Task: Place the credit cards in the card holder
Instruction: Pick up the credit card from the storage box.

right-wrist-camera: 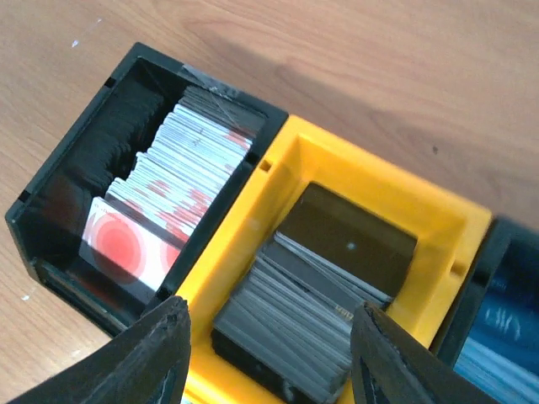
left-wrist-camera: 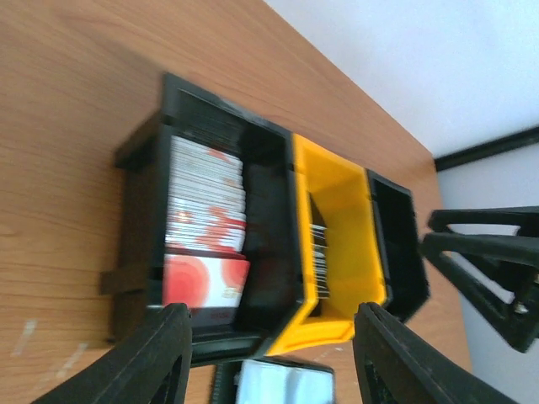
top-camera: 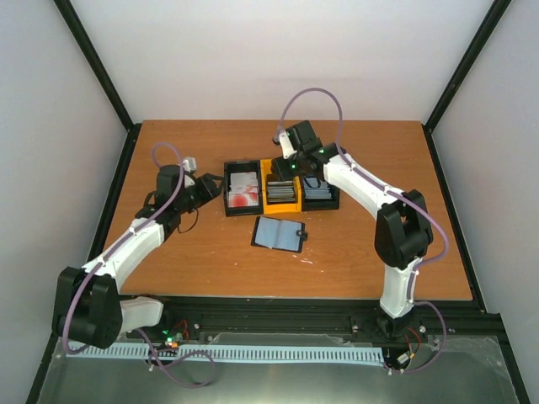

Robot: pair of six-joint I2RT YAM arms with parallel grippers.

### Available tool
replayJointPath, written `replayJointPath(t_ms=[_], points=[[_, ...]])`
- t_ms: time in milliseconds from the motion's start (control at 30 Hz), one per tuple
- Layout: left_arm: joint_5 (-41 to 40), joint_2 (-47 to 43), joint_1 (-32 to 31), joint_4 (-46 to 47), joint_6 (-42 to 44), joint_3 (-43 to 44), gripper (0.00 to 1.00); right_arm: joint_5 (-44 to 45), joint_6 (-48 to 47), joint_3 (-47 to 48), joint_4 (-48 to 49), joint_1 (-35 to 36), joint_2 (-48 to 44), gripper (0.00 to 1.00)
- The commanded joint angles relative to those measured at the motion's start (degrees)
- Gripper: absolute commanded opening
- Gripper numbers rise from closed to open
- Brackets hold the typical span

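Observation:
The credit cards stand in three bins in a row. White cards with red blotches (top-camera: 242, 192) fill the left black bin, dark grey cards (top-camera: 281, 192) the yellow bin, blue cards (top-camera: 320, 193) the right black bin. The card holder (top-camera: 279, 234) lies open on the table in front of them, pale lining up. My left gripper (top-camera: 210, 187) is open and empty just left of the white cards (left-wrist-camera: 206, 202); the holder (left-wrist-camera: 282, 383) shows low between its fingers. My right gripper (top-camera: 285, 171) is open and empty above the dark grey cards (right-wrist-camera: 312, 295).
The yellow bin (right-wrist-camera: 370, 172) sits tight between the black bin of white cards (right-wrist-camera: 50, 198) and the black bin of blue cards (right-wrist-camera: 497, 337). The right arm (left-wrist-camera: 488, 252) shows beyond the bins in the left wrist view. Black frame posts line the table's sides.

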Motion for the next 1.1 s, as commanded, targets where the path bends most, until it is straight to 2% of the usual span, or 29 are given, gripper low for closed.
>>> replayJointPath(t_ms=[0,133,233,433,567,667,900,1067], points=[[2.11,-2.00,3.49,-6.11,3.33,2.59,0.54,-2.75,-21.71,6.08,-5.48,-0.48,2.78,0.52],[1.95,-4.88,4.26,-7.83,7.19,3.25,0.55,-14.15,-41.72,2.71,-4.05,-0.58,-0.28,0.54],[3.80,-6.36,5.95,-10.92,9.62,4.28,0.56,-16.34,-52.39,0.58,-2.12,-0.61,-1.67,0.56],[12.33,-6.81,10.77,-14.66,15.31,6.70,0.58,-11.51,-59.21,11.25,-11.48,-0.75,6.28,0.53],[11.16,-5.65,12.03,-18.90,19.19,9.26,0.58,-5.40,-62.18,12.23,-10.90,0.37,9.99,0.48],[9.83,-4.48,12.26,-20.92,20.81,10.81,0.55,-4.01,-63.29,14.08,-11.87,0.48,12.58,0.45],[9.23,-3.89,13.08,-21.31,20.99,9.95,0.55,-0.33,-65.38,15.11,-9.27,0.66,17.73,0.43],[9.08,-2.50,13.48,-21.34,21.16,10.35,0.54,1.35,-67.45,19.82,-9.73,0.30,22.12,0.41]])
